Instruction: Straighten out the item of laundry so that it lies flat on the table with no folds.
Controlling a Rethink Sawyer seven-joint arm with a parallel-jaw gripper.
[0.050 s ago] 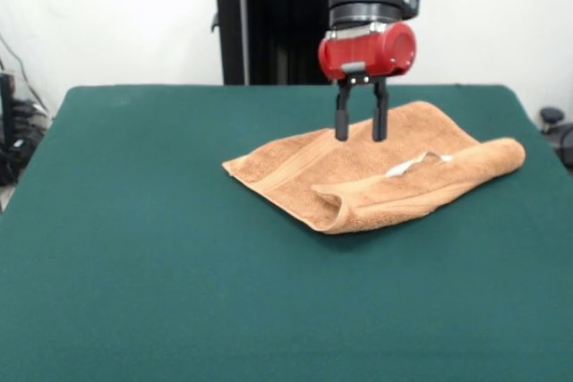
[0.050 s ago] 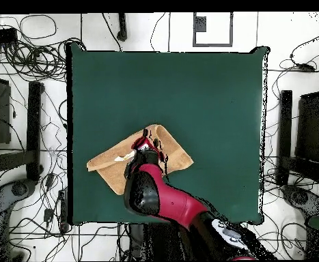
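Observation:
The item of laundry [image 1: 358, 172] is an orange-tan towel lying on the dark green table [image 1: 179, 266], right of centre in the front view. Its near edge is folded over into a long roll that runs toward the right, and a small white label [image 1: 407, 165] shows at the fold. My gripper [image 1: 361, 136] hangs open well above the towel's near part, its two black fingers apart with nothing between them. From overhead the towel [image 2: 111, 167] lies at the table's lower left, with the arm covering its middle.
The green table [image 2: 203, 102] extends well beyond the towel only on the left and near sides in the front view. Cables, stands and dark equipment lie on the floor around the table in the overhead view.

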